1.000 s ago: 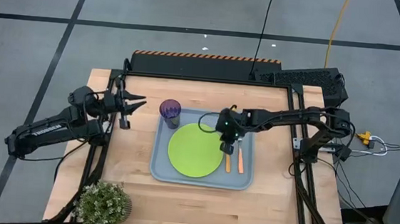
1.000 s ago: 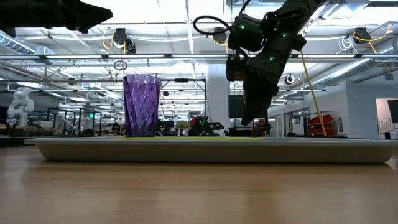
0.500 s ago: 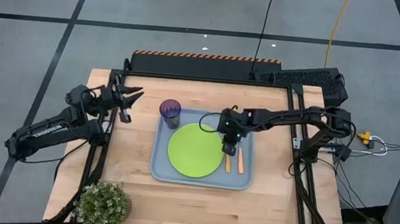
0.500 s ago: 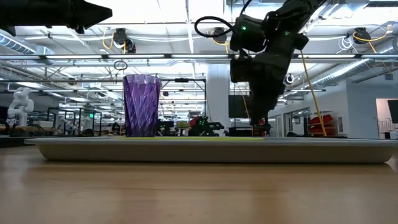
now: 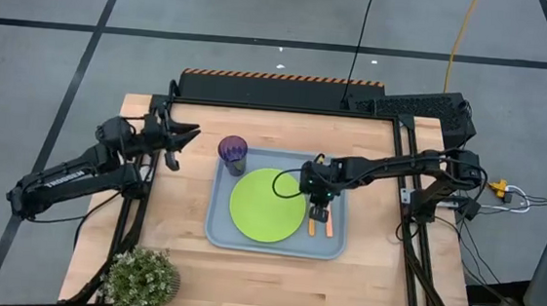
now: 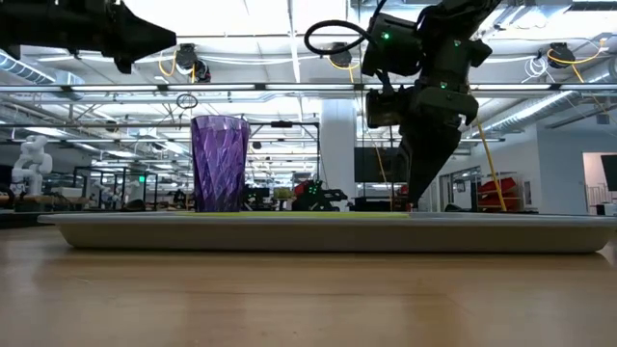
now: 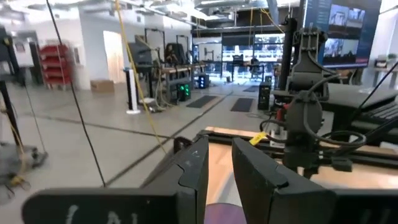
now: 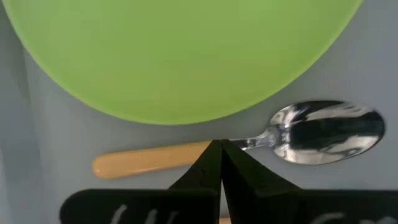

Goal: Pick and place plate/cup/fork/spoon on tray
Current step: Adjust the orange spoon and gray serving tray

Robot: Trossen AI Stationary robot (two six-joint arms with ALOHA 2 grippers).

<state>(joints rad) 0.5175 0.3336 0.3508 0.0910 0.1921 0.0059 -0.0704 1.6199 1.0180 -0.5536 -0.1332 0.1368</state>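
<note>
The grey-blue tray [image 5: 217, 229] holds the lime-green plate [image 5: 265, 206] and the purple cup [image 5: 233, 151], which stands upright at its far left corner [image 6: 220, 162]. The spoon [image 8: 292, 142] lies on the tray beside the plate's right rim, orange handle [image 5: 311, 225] toward the near edge. A second orange handle, the fork's [image 5: 327, 225], lies beside it; its head is hidden under my arm. My right gripper [image 8: 221, 148] is shut, pointing down at the spoon's neck. My left gripper [image 5: 185, 131] is open and empty, raised left of the cup. My right gripper's shut fingertips [image 8: 211, 155] stand at the spoon's neck [image 8: 252, 144], where handle meets bowl, coming from above. I cannot tell whether they touch it. The spoon lies flat on the tray.
A potted plant [image 5: 142, 280] stands at the table's near left corner. The tray's raised rim [image 6: 318, 234] crosses the low view. Bare wood lies left of the tray and along the near edge.
My right gripper has gone toward the table's near edge and a little right, along the plate's right rim, ending over the utensils with its fingers more upright. My left gripper has shifted slightly toward the far edge. Plate, cup and tray have stayed put.
</note>
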